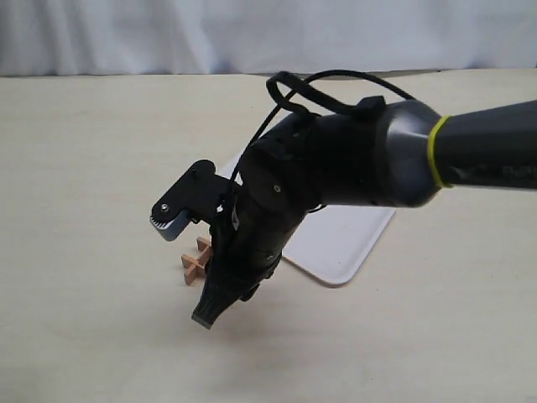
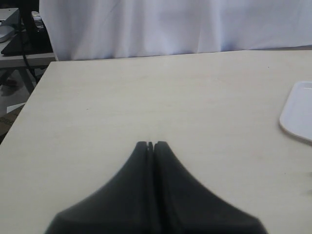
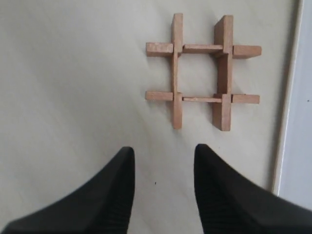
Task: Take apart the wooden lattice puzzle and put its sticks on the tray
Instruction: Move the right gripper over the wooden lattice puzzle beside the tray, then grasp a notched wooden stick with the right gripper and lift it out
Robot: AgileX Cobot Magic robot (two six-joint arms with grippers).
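The wooden lattice puzzle [image 3: 202, 73] lies whole on the table, two sticks crossing two others in a hash shape. In the exterior view the puzzle [image 1: 195, 262] is partly hidden behind my right arm. My right gripper [image 3: 163, 152] is open with nothing between its fingers, hanging just short of the puzzle and pointing down at the table [image 1: 211, 312]. The white tray [image 1: 344, 243] lies right beside the puzzle, its rim [image 3: 280, 122] along one side, and no sticks show on its visible part. My left gripper [image 2: 150, 144] is shut and empty over bare table, far from the puzzle.
The right arm's bulky wrist [image 1: 336, 164] hangs over the tray's near-left part and hides it. A corner of the tray [image 2: 300, 114] shows in the left wrist view. White cloth [image 1: 252, 34] backs the table's far edge.
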